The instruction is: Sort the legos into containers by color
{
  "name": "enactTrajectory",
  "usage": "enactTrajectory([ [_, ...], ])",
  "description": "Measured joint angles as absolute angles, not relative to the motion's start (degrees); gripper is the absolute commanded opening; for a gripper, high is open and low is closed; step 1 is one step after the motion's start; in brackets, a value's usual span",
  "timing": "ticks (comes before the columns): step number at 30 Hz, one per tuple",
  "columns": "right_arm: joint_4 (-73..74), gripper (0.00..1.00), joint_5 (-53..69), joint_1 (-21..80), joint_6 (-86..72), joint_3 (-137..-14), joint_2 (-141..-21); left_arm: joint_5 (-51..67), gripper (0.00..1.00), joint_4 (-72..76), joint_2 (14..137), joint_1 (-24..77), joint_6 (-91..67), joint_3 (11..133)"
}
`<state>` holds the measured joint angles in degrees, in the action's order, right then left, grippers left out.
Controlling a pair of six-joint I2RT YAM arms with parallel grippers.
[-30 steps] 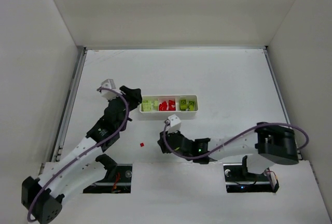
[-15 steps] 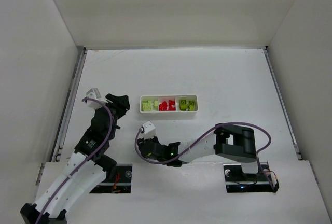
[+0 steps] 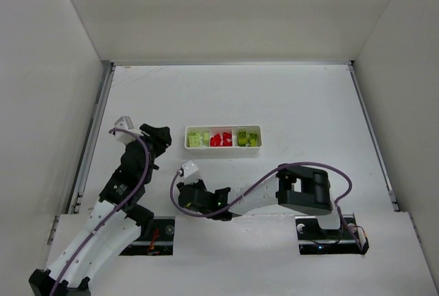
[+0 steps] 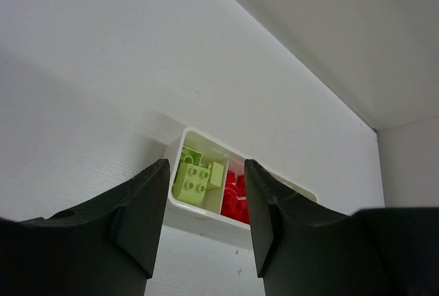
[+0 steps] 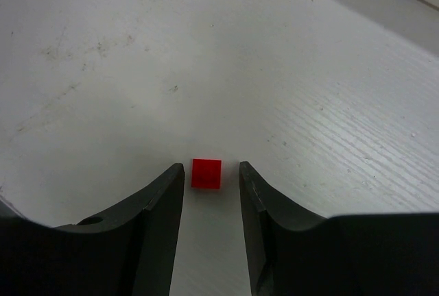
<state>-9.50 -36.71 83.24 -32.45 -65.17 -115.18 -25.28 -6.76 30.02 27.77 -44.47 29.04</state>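
Observation:
A white three-compartment tray (image 3: 222,147) holds yellow-green legos (image 3: 197,138) on the left, red legos (image 3: 220,139) in the middle and yellow-green legos (image 3: 246,138) on the right. My left gripper (image 3: 162,136) is open and empty, just left of the tray. In the left wrist view the tray (image 4: 200,214) with green legos (image 4: 194,178) and red legos (image 4: 234,199) shows between the open jaws of the left gripper (image 4: 206,169). My right gripper (image 3: 184,196) is low on the table. In the right wrist view the right gripper (image 5: 210,168) is open around one loose red lego (image 5: 206,173), not touching it.
White walls enclose the table on the left, back and right. The arm bases (image 3: 322,231) sit at the near edge. The right arm (image 3: 302,190) curls across the front middle of the table.
My left gripper has drawn back to the left, away from the tray's end. My right gripper has moved left to the loose red lego, which now lies between its jaws.

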Motion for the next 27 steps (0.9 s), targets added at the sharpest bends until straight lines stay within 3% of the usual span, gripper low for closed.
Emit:
enactTrajectory([
  [12, -9.43, 0.23, -39.09, 84.62, -30.15, -65.06, -115.55, -25.26, 0.48, -7.79, 28.69, 23.90, -44.51, 29.04],
  [22, -9.54, 0.21, -39.83, 84.25, -29.54, -56.47, -105.65, -24.77, 0.54, -8.01, 29.15, 22.83, -44.95, 28.23],
  [27, -11.35, 0.22, -39.68, 77.17, -27.55, -52.10, -94.24, -24.08, 0.59, -7.97, 30.15, 23.70, -44.95, 27.38],
])
